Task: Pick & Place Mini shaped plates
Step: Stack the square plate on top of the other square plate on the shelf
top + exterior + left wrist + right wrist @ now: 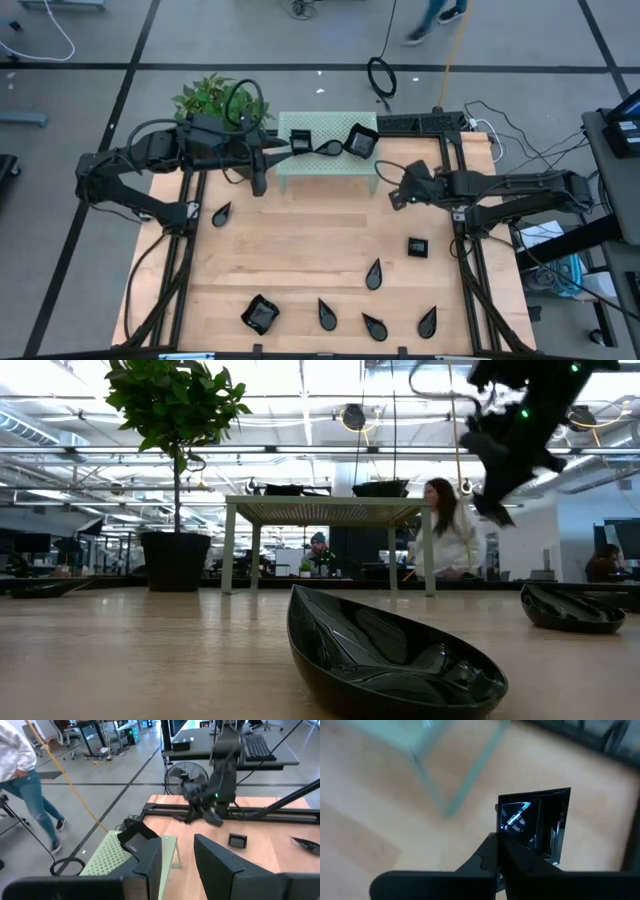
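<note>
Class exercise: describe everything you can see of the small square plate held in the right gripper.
The small square plate is glossy black, flat with a raised rim, and mirrors lights. The shut right gripper pinches one edge, holding it tilted in the air above the wooden table, just beside the pale green stand. Nothing else touches it.

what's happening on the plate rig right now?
The right gripper is shut on a small square plate, held above the table near the pale green stand. The stand already carries three plates, including a wavy-edged plate. The left gripper is open, hovering by the stand's left end. Several teardrop plates and two other black dishes are on the table.
</note>
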{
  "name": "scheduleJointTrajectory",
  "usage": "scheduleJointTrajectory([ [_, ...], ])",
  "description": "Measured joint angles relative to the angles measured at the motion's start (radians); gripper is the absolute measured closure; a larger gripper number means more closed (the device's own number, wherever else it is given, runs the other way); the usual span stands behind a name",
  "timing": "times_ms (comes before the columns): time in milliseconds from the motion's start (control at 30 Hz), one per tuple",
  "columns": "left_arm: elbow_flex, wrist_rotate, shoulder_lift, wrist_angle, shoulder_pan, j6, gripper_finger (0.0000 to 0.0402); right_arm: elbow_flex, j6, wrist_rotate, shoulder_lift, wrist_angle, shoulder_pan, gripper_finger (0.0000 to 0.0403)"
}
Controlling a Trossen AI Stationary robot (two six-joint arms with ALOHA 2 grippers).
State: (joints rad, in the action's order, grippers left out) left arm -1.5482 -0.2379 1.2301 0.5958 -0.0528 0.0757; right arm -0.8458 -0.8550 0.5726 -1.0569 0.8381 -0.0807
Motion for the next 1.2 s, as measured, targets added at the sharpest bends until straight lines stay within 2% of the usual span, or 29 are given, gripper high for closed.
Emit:
scheduleJointTrajectory([
  [200,0.0,0.0,0.0,0.041,0.003,-0.035,0.0282,-0.14,0.17,0.206,0.0,-0.023,-0.006,0.0403],
  [333,0.0,0.0,0.0,0.069,0.003,-0.037,0.0282,-0.209,0.383,0.237,-0.002,-0.245,-0.027,0.0403],
  [533,0.0,0.0,0.0,0.051,0.003,-0.04,0.0282,-0.256,0.764,0.105,-0.092,-0.709,-0.061,0.0403],
  [700,0.0,0.0,0.0,0.039,0.003,-0.04,0.0282,-0.307,0.937,0.001,-0.239,-0.93,-0.096,0.0403],
  [833,0.0,0.0,0.0,0.039,0.003,-0.047,0.0282,-0.379,1.014,-0.072,-0.367,-1.013,-0.123,0.0403],
  [967,0.0,0.001,0.0,0.038,0.013,-0.112,0.0282,-0.468,1.086,-0.11,-0.49,-1.015,-0.145,0.0403],
  [1200,0.0,0.014,-0.01,0.034,0.052,-0.137,0.0282,-0.6,1.153,-0.203,-0.666,-1.016,-0.166,0.0403],
])
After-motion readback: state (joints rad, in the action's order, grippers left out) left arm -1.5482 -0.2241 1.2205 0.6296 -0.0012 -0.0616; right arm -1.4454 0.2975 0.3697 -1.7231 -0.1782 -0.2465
